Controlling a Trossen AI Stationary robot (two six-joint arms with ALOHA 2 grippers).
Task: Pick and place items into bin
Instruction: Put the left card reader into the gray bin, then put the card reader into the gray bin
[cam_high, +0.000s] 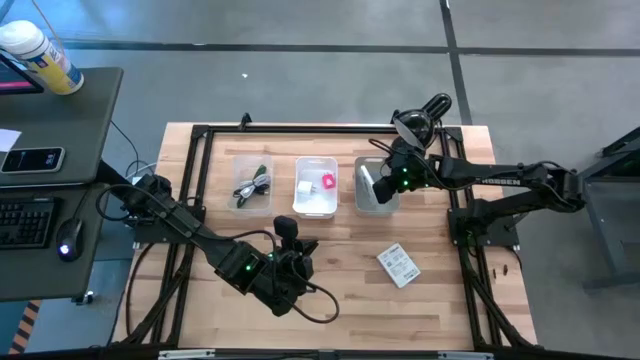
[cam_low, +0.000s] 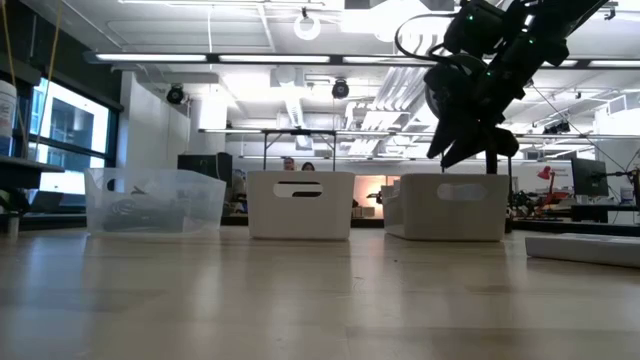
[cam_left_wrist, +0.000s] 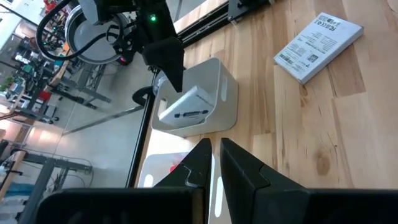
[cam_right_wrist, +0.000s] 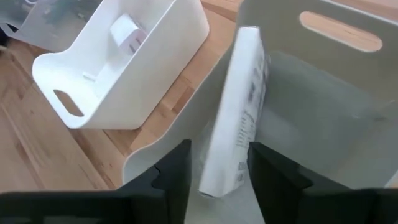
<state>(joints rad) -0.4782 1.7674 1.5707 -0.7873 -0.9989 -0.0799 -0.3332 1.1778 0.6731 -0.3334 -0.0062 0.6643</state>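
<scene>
Overhead, the right gripper (cam_right_wrist: 214, 165), jaws apart around a white packet (cam_right_wrist: 236, 112), hangs inside the grey bin (cam_right_wrist: 323, 118).

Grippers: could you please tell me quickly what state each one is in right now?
Left gripper: shut, empty, waiting over the table's front.
Right gripper: over the right bin, jaws astride a white packet; grip cannot be told.
</scene>
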